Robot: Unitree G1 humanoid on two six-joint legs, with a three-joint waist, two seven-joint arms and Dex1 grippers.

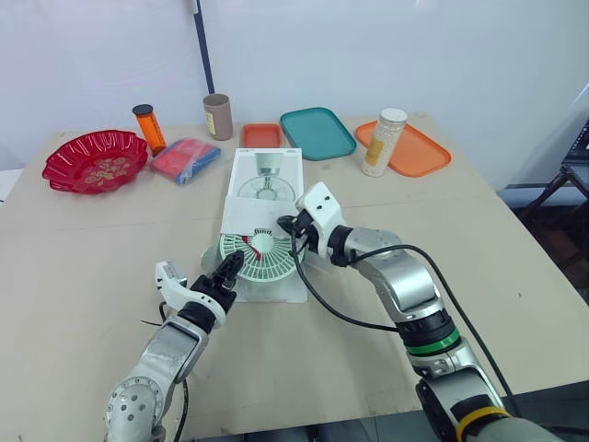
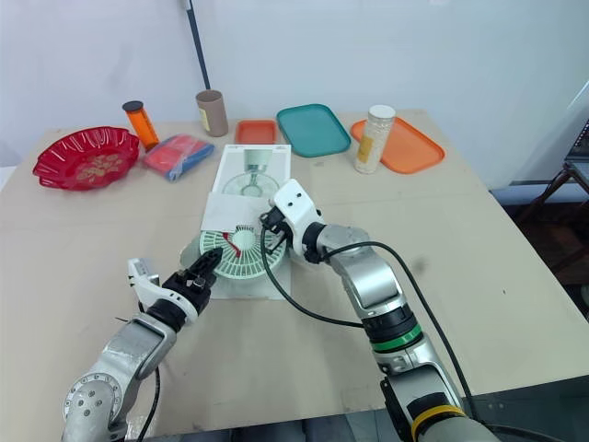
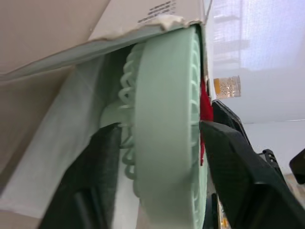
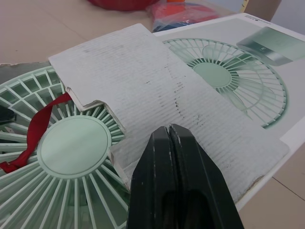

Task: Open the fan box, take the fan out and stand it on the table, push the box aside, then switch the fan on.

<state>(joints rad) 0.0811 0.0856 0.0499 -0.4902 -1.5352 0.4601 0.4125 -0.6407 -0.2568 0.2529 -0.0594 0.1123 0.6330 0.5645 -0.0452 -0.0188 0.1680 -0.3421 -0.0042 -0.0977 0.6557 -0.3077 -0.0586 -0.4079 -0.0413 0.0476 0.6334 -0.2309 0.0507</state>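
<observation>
The tabletop [image 1: 515, 276] carries a red bowl [image 1: 92, 161] and trays [image 1: 317, 132] along its far side, and at its centre the white fan box [image 1: 267, 166], lying flat with its near end opened. The pale green fan [image 1: 262, 261] lies face up in that open mouth, partly out of the box and not yet standing. I judge the opening done and the extraction under way; standing the fan, pushing the box aside and switching on are all left. My left claw [image 1: 226, 270] is clamped on the fan's rim, one finger on each face. My right claw [image 1: 283, 224], its fingers pressed together, sits over the cardboard flap [image 4: 181, 95] that overlaps the fan. Bare surface lies near me and to my right, giving room to stand the fan. The crowded far side leaves the box little run that way.
</observation>
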